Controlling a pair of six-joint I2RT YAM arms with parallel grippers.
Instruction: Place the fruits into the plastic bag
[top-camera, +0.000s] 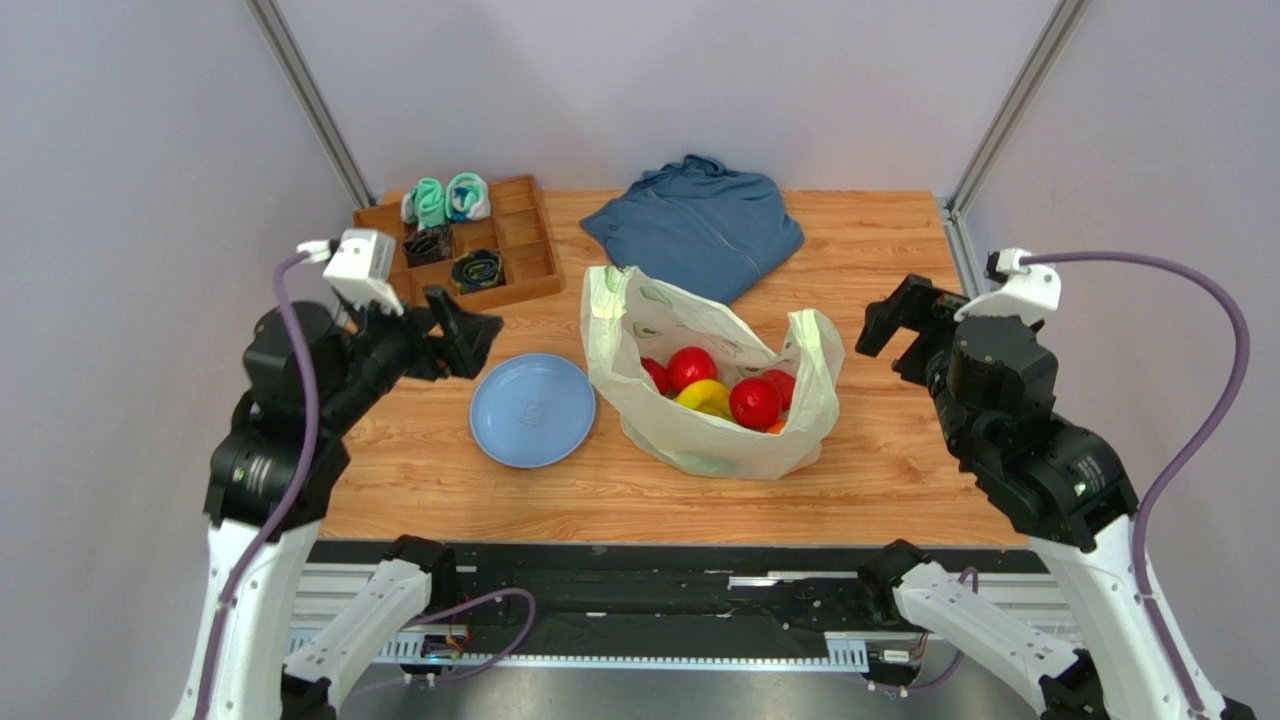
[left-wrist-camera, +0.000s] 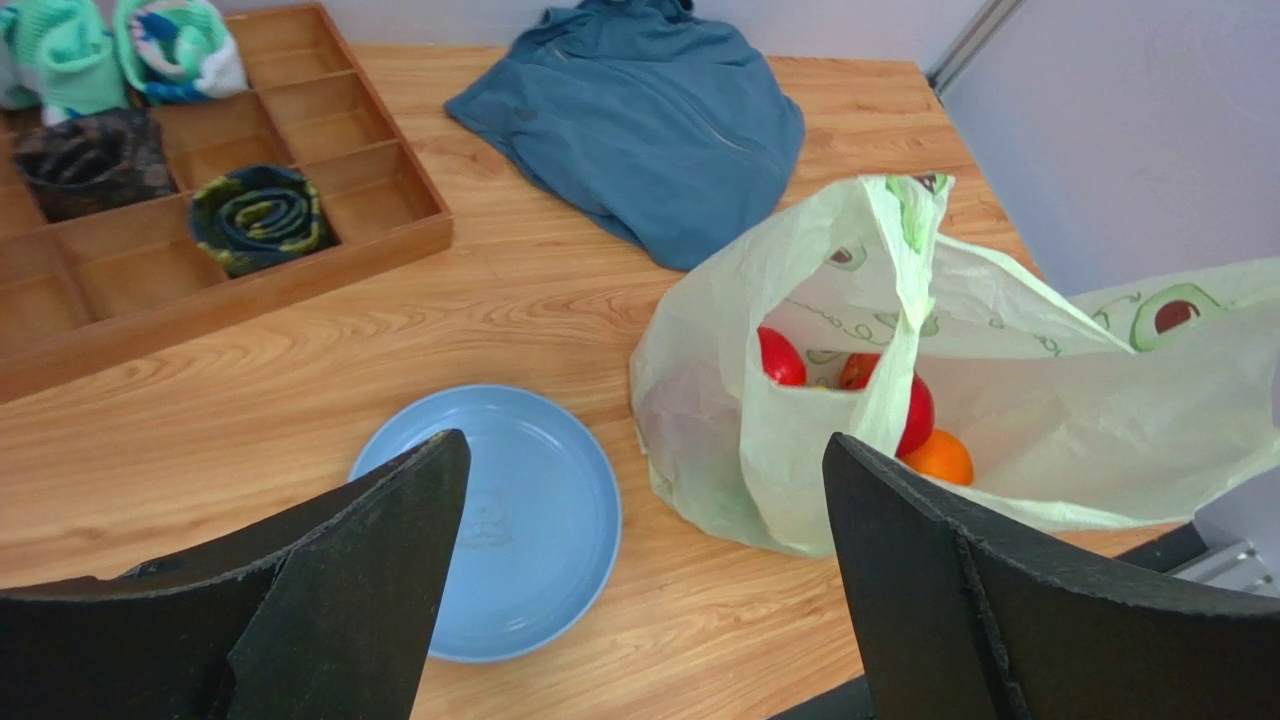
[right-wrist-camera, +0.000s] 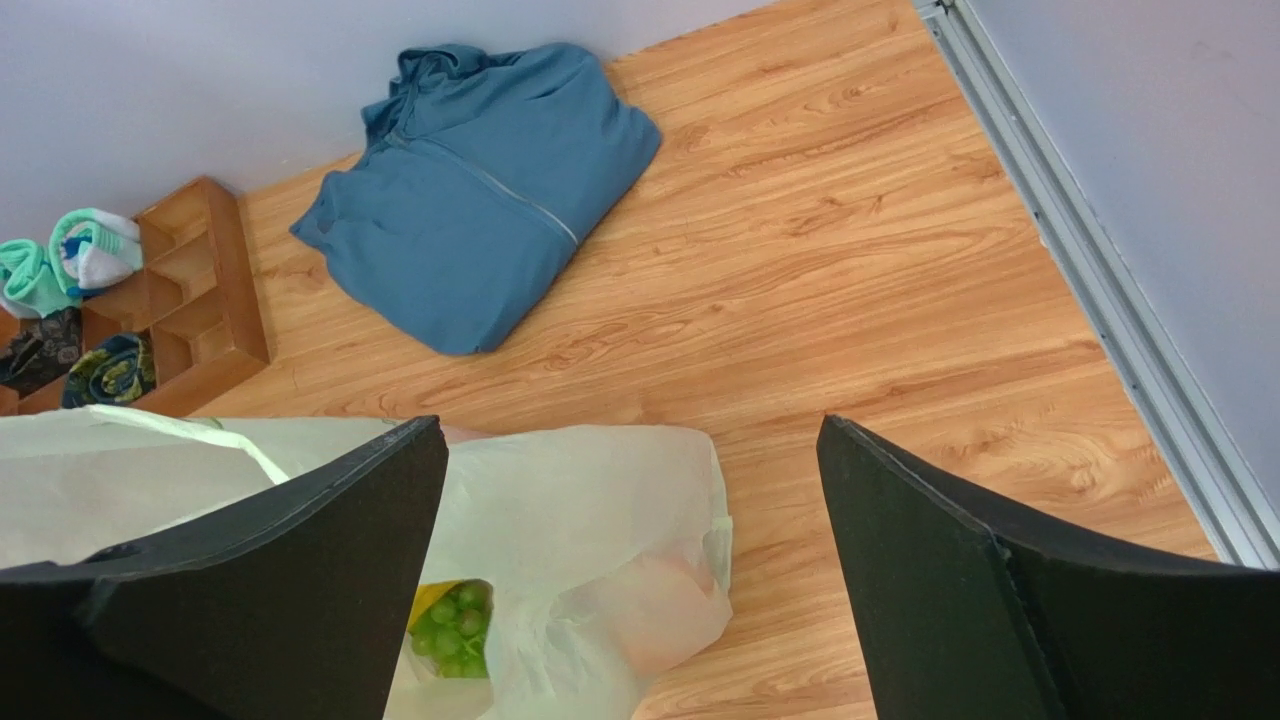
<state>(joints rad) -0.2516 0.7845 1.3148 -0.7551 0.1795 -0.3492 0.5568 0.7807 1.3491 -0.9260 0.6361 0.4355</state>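
- Top view: the plastic bag (top-camera: 672, 432) stands mouth-up near the middle of the table (top-camera: 902, 465). The fruits (top-camera: 753, 402) are inside it, red round ones and a yellow piece that may be the banana. The blue plate (top-camera: 529, 408) lies at the bag's 9 o'clock, the blue garment (top-camera: 694, 225) at 12 and the sock tray (top-camera: 519, 240) at 10. The left gripper (top-camera: 458, 330) hangs beyond the plate and the right gripper (top-camera: 894, 323) at 3 o'clock, both apart from the bag
- Left wrist: the jaws are spread wide with nothing between them. The bag (left-wrist-camera: 781, 480) sits at 2 o'clock, showing red fruit and the orange (left-wrist-camera: 939, 458)
- Right wrist: the jaws are wide and empty. The bag (right-wrist-camera: 601, 525) lies at 7 o'clock with the green grapes (right-wrist-camera: 455, 623) inside
- Progress: no fruit shows outside the bag, so the loading looks finished
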